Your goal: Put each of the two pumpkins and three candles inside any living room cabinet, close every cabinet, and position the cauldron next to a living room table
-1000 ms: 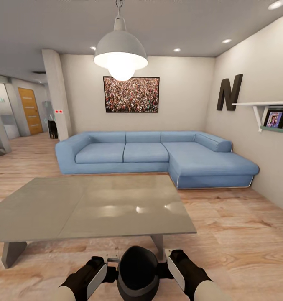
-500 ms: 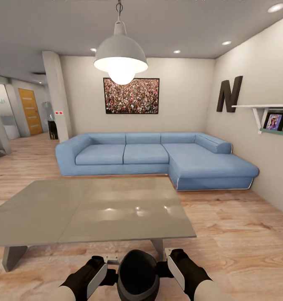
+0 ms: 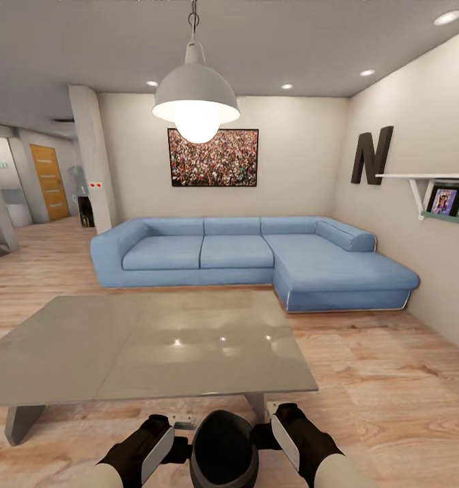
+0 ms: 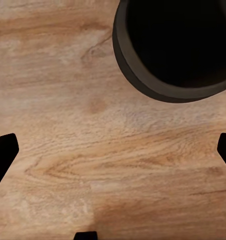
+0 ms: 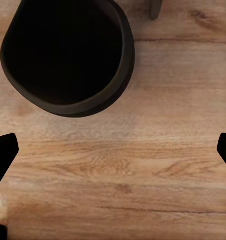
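Note:
The black cauldron [image 3: 224, 449] sits low in the head view, just in front of the near edge of the grey table [image 3: 154, 346]. My left gripper [image 3: 160, 444] and right gripper [image 3: 282, 437] flank it closely on either side. In the left wrist view the cauldron's dark mouth [image 4: 178, 45] lies beyond the left gripper [image 4: 113, 152], over wood floor. The right wrist view has the cauldron [image 5: 68, 55] beyond the right gripper [image 5: 113, 150]. Both grippers are open with only floor between the fingertips. I cannot tell if the arms touch the cauldron. Pumpkins, candles and cabinet are out of view.
A blue corner sofa [image 3: 256, 257] stands behind the table against the back wall. A white pendant lamp [image 3: 196, 98] hangs above. The right wall carries a shelf [image 3: 432, 186]. Open wood floor [image 3: 392, 379] lies right of the table, and a hallway with an orange door [image 3: 49, 179] opens far left.
The whole head view has shifted slightly, with the table and sofa lower in the picture, so the camera moved. The grippers and cauldron keep their places relative to each other.

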